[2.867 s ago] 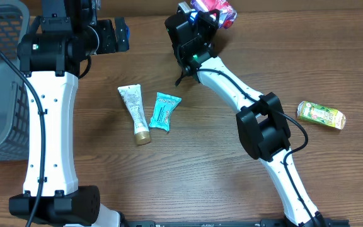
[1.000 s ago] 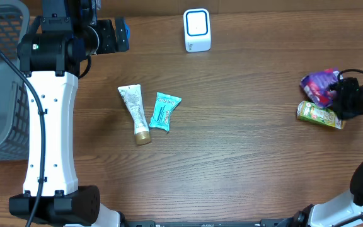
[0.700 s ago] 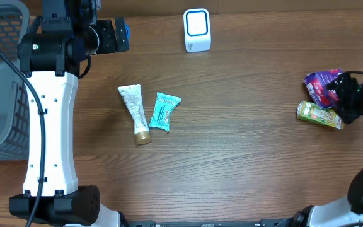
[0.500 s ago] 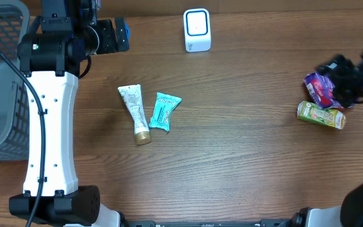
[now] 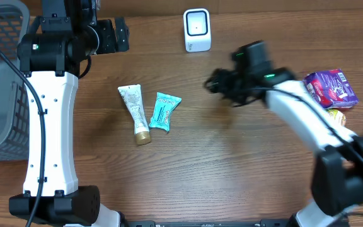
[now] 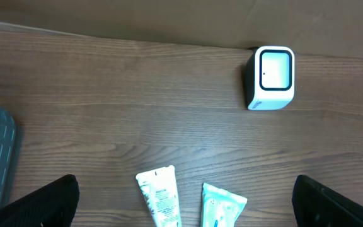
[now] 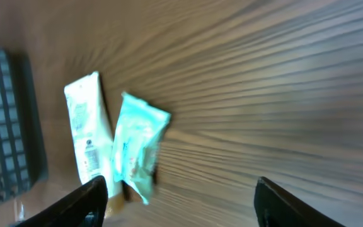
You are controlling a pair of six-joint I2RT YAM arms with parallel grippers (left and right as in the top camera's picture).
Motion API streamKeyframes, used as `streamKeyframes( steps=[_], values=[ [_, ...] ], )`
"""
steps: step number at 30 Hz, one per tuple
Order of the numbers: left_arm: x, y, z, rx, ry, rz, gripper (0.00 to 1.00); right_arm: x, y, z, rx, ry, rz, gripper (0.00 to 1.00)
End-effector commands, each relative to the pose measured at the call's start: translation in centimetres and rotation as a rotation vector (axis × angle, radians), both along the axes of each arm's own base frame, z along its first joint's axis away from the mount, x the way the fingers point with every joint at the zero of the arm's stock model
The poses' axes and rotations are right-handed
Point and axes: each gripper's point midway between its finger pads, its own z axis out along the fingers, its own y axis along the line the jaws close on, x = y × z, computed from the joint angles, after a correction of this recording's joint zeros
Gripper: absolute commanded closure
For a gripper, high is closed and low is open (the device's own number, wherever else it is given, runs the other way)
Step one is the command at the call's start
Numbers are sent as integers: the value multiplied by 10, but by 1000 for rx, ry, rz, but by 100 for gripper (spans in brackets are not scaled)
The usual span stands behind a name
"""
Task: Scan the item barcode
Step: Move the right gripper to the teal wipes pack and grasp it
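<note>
Right now the right end effector [image 5: 215,85] is hanging over the middle of the surface [image 5: 232,164] with its jaws standing apart and nothing between them, and its wrist camera is looking straight at the teal packet [image 7: 137,150], which is lying flat just beside the white tube [image 7: 86,135], near the basket [image 7: 5,126]. The left end effector [image 6: 186,192] is also gaping wide and empty, hovering at the far left with the scanner [image 6: 270,77] in its view. A purple packet [image 5: 331,87] and a green box [image 5: 336,116] are resting together at the right edge, well apart from the rest, so the teal packet is probably the item in hand, though the tube could be instead. To do this well, the arm should be coming down with the fingers straddling the packet's narrow width, not its length, and clear of the tube so that it is not dragging both. A thin foil wrapper is likely slipping or crumpling under a shallow pinch, so gripping near one end is wiser, leaving the printed face free. Which face is carrying the barcode cannot be told from these views; it should be turned toward the scanner's window at the back of the surface.
</note>
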Motion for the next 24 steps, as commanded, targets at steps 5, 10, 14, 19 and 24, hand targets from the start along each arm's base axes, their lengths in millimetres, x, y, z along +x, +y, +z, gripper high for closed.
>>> streamKeyframes(
  steps=[5,10,14,19,24],
  values=[
    [2,1,2,15,-7,-11,0,-24,67,-45,44,119,-10,39],
    [2,1,2,15,-7,-11,0,-43,96,-62,49,162,11,46],
    [2,1,2,15,-7,-11,0,-59,122,-80,58,188,29,46],
    [2,1,2,15,-7,-11,0,-64,132,-100,43,199,17,50],
    [2,0,2,15,-7,-11,0,-65,125,-107,6,208,6,76]
  ],
)
